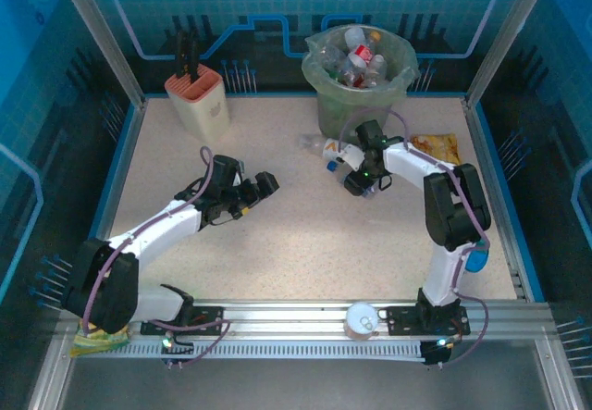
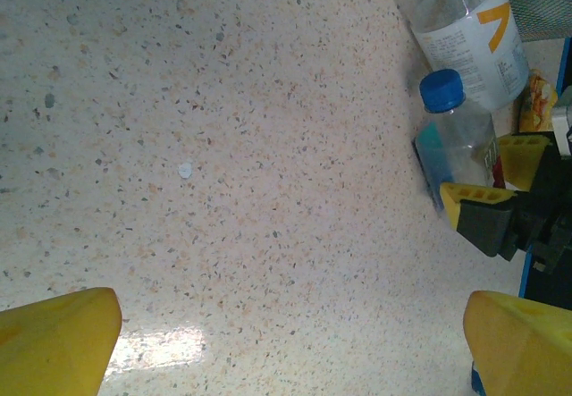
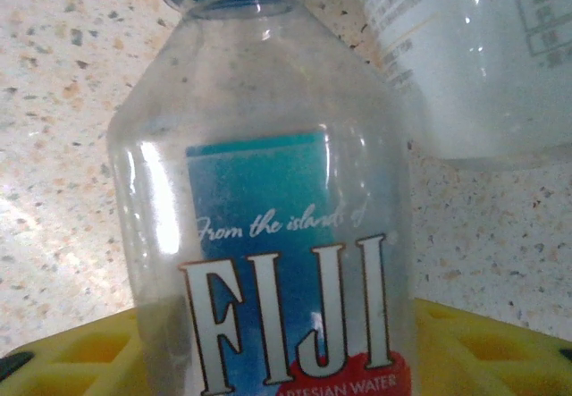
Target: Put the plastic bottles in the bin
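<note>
The left gripper point(image 2: 286, 347) has its fingers spread wide, nothing between them. The right gripper point(image 2: 487, 172) has its fingers on either side of a blue-capped water bottle point(image 3: 268, 235) lying on the table point(image 2: 223, 146); whether they press it, I cannot tell. A second bottle point(image 2: 474, 29) lies just past their tips, near the bin point(image 1: 338, 105).

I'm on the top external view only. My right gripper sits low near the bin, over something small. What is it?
Observer: A clear Fiji bottle with a blue cap, lying between the yellow fingers of the right gripper; whether they grip it I can't tell.
Operator: Anything crowding it?
Observer: A larger clear bottle with an orange mark on its white label lies close beside it.
Operator: And my other arm?
Observer: The left gripper is open over bare speckled tabletop, nothing between its fingers.
</note>
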Robot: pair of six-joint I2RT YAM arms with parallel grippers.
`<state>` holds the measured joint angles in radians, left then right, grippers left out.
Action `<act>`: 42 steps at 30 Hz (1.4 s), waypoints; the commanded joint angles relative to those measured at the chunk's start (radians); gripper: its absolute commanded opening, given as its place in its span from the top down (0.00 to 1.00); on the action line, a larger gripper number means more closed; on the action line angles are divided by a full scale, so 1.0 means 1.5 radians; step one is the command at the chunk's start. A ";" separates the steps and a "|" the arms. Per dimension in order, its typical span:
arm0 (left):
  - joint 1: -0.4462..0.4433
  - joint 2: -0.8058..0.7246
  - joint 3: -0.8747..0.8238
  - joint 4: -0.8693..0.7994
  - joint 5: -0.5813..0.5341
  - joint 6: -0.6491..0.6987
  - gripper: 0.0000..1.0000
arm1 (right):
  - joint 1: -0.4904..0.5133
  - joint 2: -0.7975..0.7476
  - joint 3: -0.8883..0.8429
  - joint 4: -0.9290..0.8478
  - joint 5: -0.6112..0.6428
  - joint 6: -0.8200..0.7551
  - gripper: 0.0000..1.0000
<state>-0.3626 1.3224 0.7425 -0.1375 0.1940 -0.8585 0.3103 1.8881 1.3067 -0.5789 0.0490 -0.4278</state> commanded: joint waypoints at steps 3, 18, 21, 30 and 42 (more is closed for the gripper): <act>0.008 -0.008 -0.009 -0.009 -0.010 0.005 0.01 | 0.038 -0.080 0.034 -0.095 -0.036 0.010 0.43; 0.008 0.041 0.012 0.016 0.013 0.002 0.01 | 0.008 -0.202 0.342 -0.180 -0.158 0.209 0.53; 0.008 0.043 0.019 0.011 0.013 0.005 0.01 | -0.013 -0.158 0.443 -0.166 -0.117 0.262 0.54; 0.008 0.007 0.010 -0.007 0.004 0.008 0.01 | -0.074 0.087 0.750 -0.126 0.046 0.328 0.61; 0.008 -0.026 -0.006 -0.025 -0.006 -0.002 0.01 | -0.100 0.241 0.849 -0.074 0.136 0.316 0.53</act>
<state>-0.3626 1.3022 0.7433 -0.1425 0.1944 -0.8597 0.1780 2.2345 2.5374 -0.7391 0.2043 0.0311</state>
